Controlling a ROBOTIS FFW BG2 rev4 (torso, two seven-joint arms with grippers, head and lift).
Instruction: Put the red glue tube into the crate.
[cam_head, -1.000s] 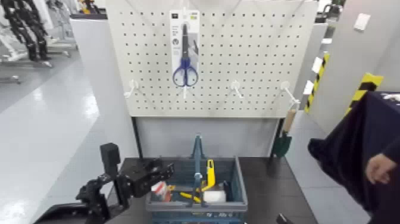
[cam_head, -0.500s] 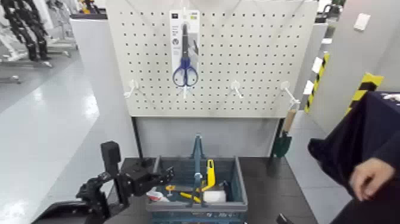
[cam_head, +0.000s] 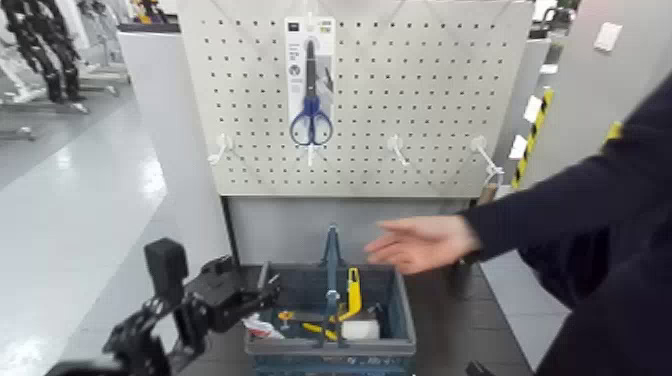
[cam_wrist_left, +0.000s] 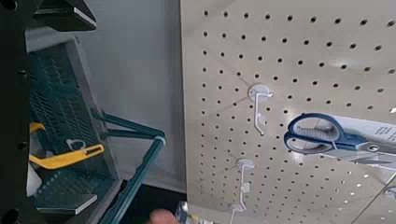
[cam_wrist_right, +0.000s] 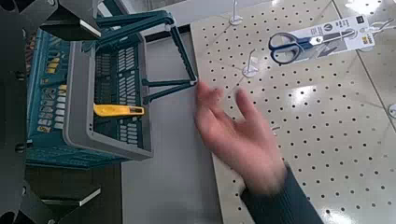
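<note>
A: Where is the red glue tube (cam_head: 262, 326) located?

B: It is seen inside the crate (cam_head: 330, 345), low at the left end, only partly in view beside the left pincer (cam_head: 268, 292). The left pincer is released, its jaws spread and nothing gripped, just above the crate's left rim.

A: How is the tube judged to handle?

B: It is judged light, fairly stiff and smooth, so slipping is possible. A hold across the labelled middle is advised, not the cap.

A: And the right pincer?

B: It is seen with its jaws spread and empty. A person's hand (cam_head: 418, 244) is held above the crate.
</note>
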